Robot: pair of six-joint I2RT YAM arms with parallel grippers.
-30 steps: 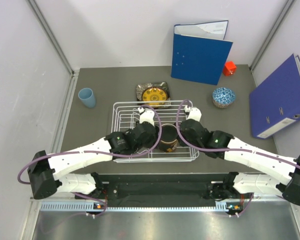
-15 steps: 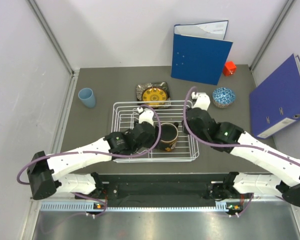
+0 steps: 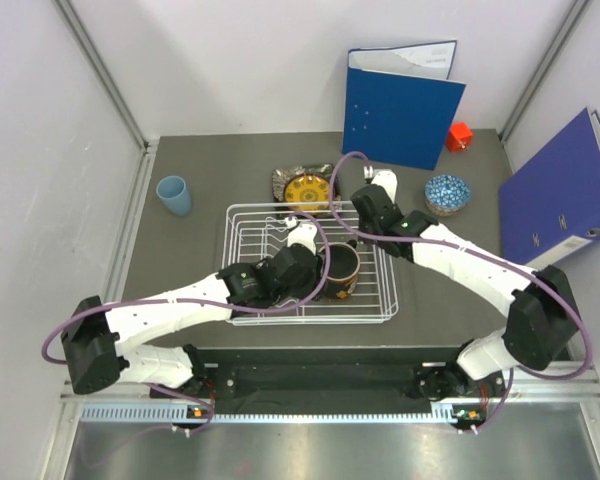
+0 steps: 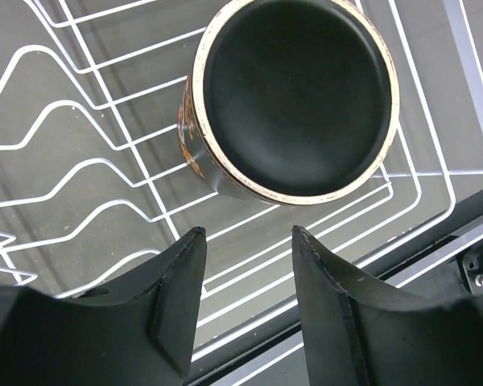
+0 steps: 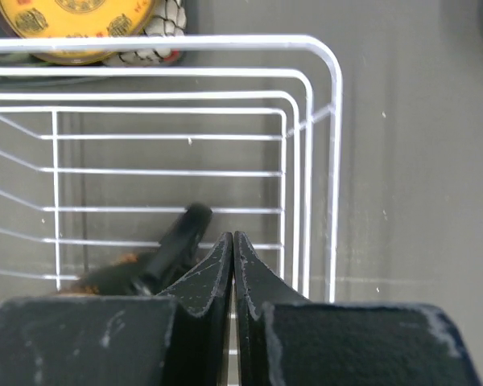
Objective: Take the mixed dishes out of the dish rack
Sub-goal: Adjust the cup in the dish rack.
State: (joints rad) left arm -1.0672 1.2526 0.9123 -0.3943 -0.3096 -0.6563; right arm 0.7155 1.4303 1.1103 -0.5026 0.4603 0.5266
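The white wire dish rack (image 3: 248, 232) holds the dark brown mug (image 3: 340, 270), upright near its right end. My left gripper (image 3: 318, 268) is open just left of the mug; in the left wrist view (image 4: 247, 233) the mug (image 4: 298, 96) stands ahead of the open fingers, apart from them. My right gripper (image 3: 363, 236) is shut and empty over the rack's far right part; in the right wrist view (image 5: 233, 237) the mug's handle (image 5: 181, 233) lies just left of the tips. The yellow dish (image 3: 309, 190) sits on the square plate (image 3: 281, 181) behind the rack. The light blue cup (image 3: 174, 195) and the speckled bowl (image 3: 447, 193) stand on the table.
Blue ring binders stand at the back (image 3: 400, 100) and lean at the right wall (image 3: 560, 195). A small red block (image 3: 460, 135) sits at the back right. The rack's wire rim (image 5: 336, 121) rises to the right of my right fingertips.
My right arm has swung back, its gripper moving from the mug's right side to the rack's far right part. My left gripper has shifted slightly toward the mug.
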